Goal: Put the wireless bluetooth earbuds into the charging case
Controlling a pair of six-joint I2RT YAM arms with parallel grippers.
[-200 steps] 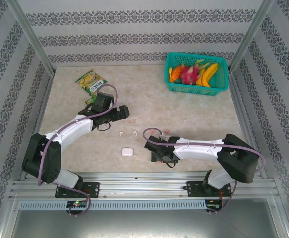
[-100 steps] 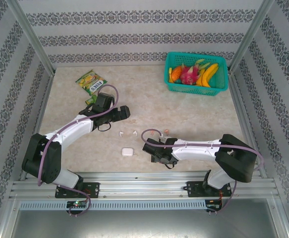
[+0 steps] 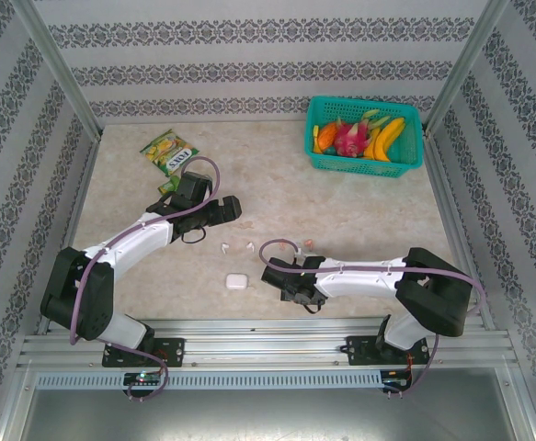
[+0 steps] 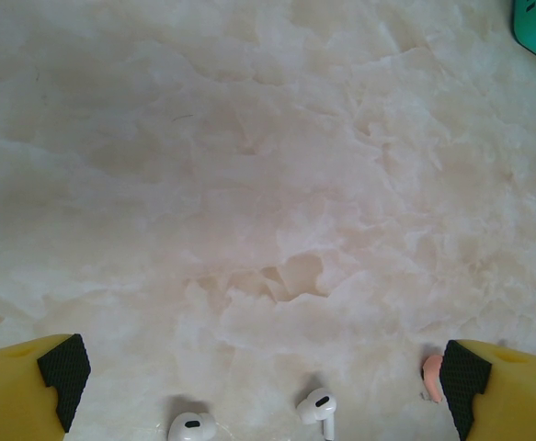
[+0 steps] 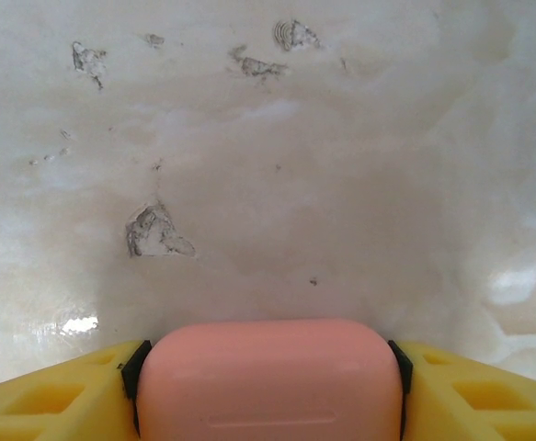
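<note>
Right wrist cam: right gripper (image 5: pixel 268 367) is clamping the coral-pink case (image 5: pixel 268 390) between its pads, lid looking closed, marble table (image 5: pixel 277 165) beyond. Left wrist cam: left gripper (image 4: pixel 263 378) is sitting wide open, gripping nothing. Two white earbuds (image 4: pixel 191 427) (image 4: pixel 318 412) are lying on the table between its fingers, and a coral-pink earbud (image 4: pixel 430 377) is lying just beside one pad. Top external: white case (image 3: pixel 237 281) is lying near the right gripper.

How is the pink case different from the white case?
Colour: the pink case is coral, the white case is white. Hold: the pink case is clamped in the right gripper; the white case lies loose on the table. Both are small and rounded.
</note>
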